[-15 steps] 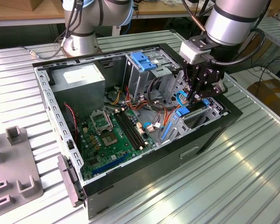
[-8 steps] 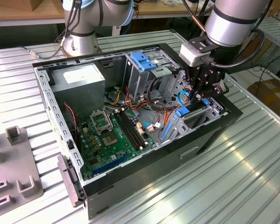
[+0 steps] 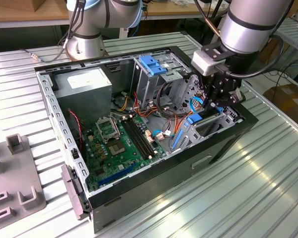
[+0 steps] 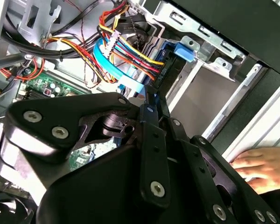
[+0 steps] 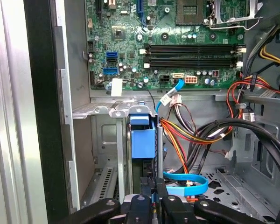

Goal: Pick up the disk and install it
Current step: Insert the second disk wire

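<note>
The gripper (image 3: pixel 214 99) hangs inside the computer case (image 3: pixel 228 144), fingers (image 5: pixel 147 205) narrowed on the disk (image 5: pixel 143 142), which stands on edge in its bay. Seating it well likely needs a straight, square push along the blue rails.

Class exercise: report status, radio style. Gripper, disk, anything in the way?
Gripper down inside the case, closed on the disk's blue rail. Disk standing edge-up in the drive bay. Cables close beside; a hand by the case edge.

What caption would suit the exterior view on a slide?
Robot arm's gripper reaches into an open computer case, beside the blue-railed disk in its bay.
</note>
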